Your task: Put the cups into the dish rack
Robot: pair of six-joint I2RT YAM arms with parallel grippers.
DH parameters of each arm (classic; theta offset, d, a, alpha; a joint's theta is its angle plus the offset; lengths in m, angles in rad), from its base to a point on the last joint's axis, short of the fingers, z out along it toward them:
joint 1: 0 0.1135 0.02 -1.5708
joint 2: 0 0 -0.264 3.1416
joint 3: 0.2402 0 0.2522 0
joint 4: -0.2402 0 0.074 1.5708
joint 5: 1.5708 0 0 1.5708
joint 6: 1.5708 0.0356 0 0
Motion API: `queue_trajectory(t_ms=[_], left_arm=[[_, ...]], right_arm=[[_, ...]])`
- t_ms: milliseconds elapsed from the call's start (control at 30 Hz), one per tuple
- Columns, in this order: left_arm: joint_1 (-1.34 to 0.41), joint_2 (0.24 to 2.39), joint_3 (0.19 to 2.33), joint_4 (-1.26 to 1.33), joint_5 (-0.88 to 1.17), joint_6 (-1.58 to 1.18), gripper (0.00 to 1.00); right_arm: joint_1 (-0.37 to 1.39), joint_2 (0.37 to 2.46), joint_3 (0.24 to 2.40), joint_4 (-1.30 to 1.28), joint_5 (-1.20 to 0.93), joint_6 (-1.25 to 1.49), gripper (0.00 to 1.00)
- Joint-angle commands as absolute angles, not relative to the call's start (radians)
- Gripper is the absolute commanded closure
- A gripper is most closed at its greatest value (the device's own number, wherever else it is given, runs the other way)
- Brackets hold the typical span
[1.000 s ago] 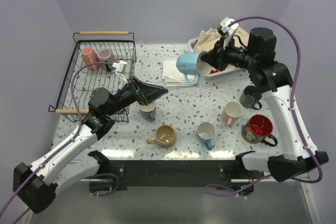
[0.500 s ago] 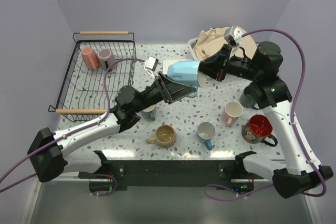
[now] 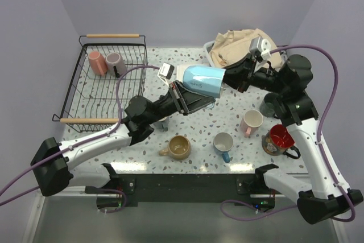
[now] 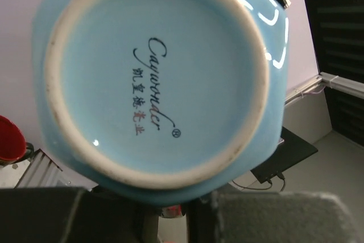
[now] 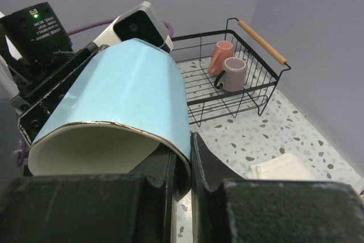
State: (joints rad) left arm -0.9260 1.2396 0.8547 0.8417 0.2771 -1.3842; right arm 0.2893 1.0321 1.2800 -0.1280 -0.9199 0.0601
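Blue mug (image 3: 200,81) hung above the table (image 3: 239,109), well short of the rack (image 3: 116,36). Right gripper (image 5: 185,160) pinched its rim; left gripper (image 3: 192,98) had closed beneath, seemingly on the handle. Right releasing before left's hold was firm could drop it.

Plain lavender walls (image 3: 187,4) enclose a speckled terrazzo table (image 3: 234,113) under even light.

A robot test cell in a lab is shown: a terrazzo-patterned table (image 3: 233,115) is boxed in by plain lilac walls (image 3: 187,4), a black mounting plate (image 3: 187,183) is fixed along the bottom of the frame, and purple cables (image 3: 118,92) are left exposed. A kitchen is only imitated, by a dish rack (image 3: 112,36) at upper left and loose mugs (image 3: 179,147).
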Motion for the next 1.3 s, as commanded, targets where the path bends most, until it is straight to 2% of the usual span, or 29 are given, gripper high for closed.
queue_trajectory(t_ms=[0,67,100,167,200,233,333,467,500,567,600,700,800,967,1267], left_arm=[[-0.916,1.154,0.896,0.951,0.209,-1.301,1.0],[-0.914,1.111,0.881,0.907,0.195,-1.247,1.0],[-0.911,1.095,0.871,0.887,0.186,-1.23,1.0],[-0.894,1.04,0.833,0.827,0.166,-1.194,1.0],[-0.885,1.019,0.8,0.793,0.16,-1.184,1.0],[-0.871,0.978,0.781,0.775,0.152,-1.172,1.0],[-0.799,0.89,0.718,0.677,0.159,-1.145,1.0],[-0.691,0.789,0.719,0.419,0.132,-1.01,1.0],[-0.686,0.775,0.762,0.282,0.109,-0.961,1.0],[-0.68,0.776,0.843,0.098,0.003,-0.781,1.0],[-0.681,0.79,0.932,-0.081,-0.05,-0.717,1.0],[-0.678,0.828,1.029,-0.242,-0.204,-0.548,1.0],[-0.669,0.853,1.08,-0.3,-0.351,-0.43,1.0],[-0.596,0.92,1.134,-0.319,-0.419,-0.327,1.0],[-0.234,1.118,1.21,-0.242,-0.109,-0.281,1.0]], right_arm=[[0.307,1.002,1.217,-0.219,-1.026,-0.051,0.94],[0.307,0.989,1.207,-0.235,-1.022,-0.07,0.85],[0.302,0.985,1.203,-0.244,-1.017,-0.078,0.68],[0.298,0.974,1.201,-0.27,-1.0,-0.097,0.47],[0.288,0.968,1.198,-0.275,-0.99,-0.1,0.28],[0.285,0.963,1.198,-0.29,-0.98,-0.103,0.22],[0.262,0.948,1.187,-0.314,-0.954,-0.118,0.14],[0.238,0.93,1.149,-0.331,-0.898,-0.129,0.06],[0.229,0.925,1.12,-0.333,-0.858,-0.13,0.04],[0.222,0.92,1.082,-0.327,-0.825,-0.133,0.01],[0.219,0.922,1.042,-0.327,-0.801,-0.138,0.01],[0.209,0.925,0.956,-0.296,-0.769,-0.14,0.01],[0.173,0.928,0.89,-0.249,-0.753,-0.132,0.01],[0.135,0.939,0.856,-0.247,-0.738,-0.17,0.01],[0.129,0.936,0.851,-0.304,-0.669,-0.27,0.01]])
